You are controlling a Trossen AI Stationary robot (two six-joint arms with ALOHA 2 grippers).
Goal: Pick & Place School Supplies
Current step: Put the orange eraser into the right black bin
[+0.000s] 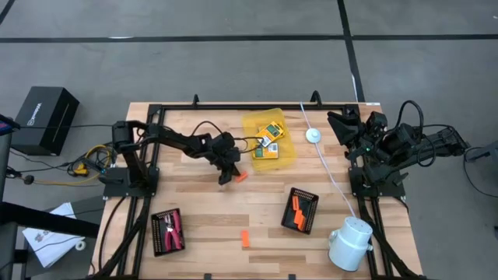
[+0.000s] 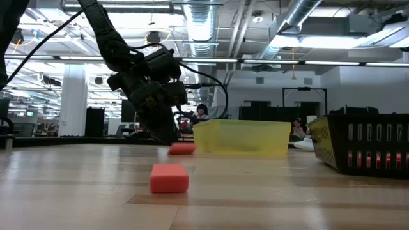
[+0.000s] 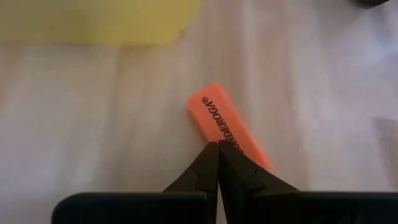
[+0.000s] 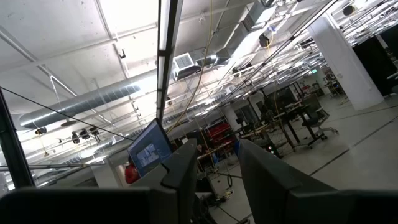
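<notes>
left gripper [image 3: 217, 149] at orange stick [image 3: 231, 126], fingers pressed together.
stick reads "underoga"; it lies flat just past the fingertips. right gripper [image 4: 217, 158] spread, empty.

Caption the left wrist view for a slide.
Left pincer, shut, tips against an orange stick lying on the wooden table.

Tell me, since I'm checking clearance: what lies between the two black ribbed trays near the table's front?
One loose short orange stick on bare wood, between the left tray and right tray, in the high view.
</notes>
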